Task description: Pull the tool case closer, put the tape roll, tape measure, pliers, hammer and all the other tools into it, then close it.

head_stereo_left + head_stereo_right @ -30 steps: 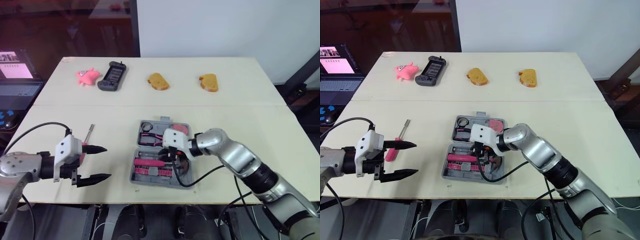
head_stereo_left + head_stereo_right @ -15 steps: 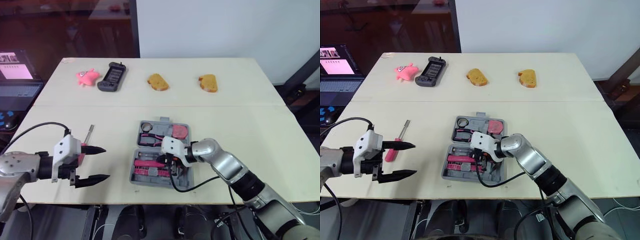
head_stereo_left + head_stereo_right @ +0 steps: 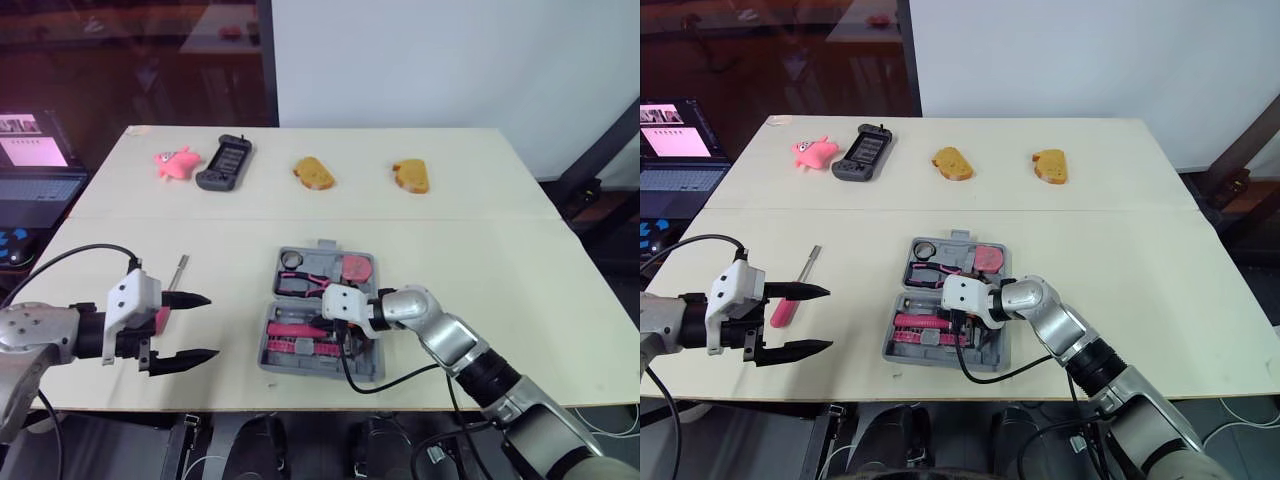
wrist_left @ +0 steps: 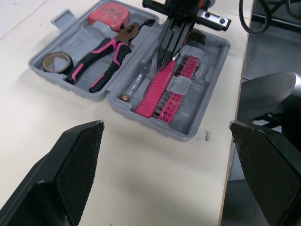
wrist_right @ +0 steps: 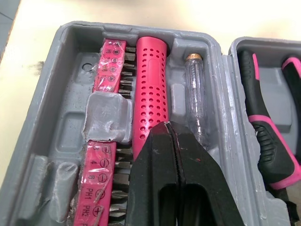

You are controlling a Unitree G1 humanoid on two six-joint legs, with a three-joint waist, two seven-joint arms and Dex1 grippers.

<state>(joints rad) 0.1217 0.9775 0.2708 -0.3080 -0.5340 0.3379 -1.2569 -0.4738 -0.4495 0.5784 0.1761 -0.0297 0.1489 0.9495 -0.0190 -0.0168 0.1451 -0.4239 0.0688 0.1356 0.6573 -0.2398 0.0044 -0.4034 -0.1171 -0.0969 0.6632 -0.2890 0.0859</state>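
By my reading the job is most of the way through. The tool case (image 3: 372,368) lies open just below centre of the head view, near the table's front edge. The tape roll (image 4: 56,60), pliers (image 4: 101,63) and tape measure (image 4: 112,12) sit in its upper half, with a pink handle (image 5: 148,89) and a bit strip (image 4: 181,80) in the lower half. I cannot make out the hammer with any certainty. What is left, as far as I can see, is the screwdriver (image 3: 178,272), which lies on the table to the left of the case, and then shutting the lid. Its long axis runs from lower left to upper right, with the pink grip toward the front edge and the metal tip pointing up the frame. My left gripper (image 3: 212,325) hangs just beside that grip with its fingers spread wide and nothing in them. My right gripper (image 5: 168,127) is over the pink handle inside the case, fingertips pressed together and empty.
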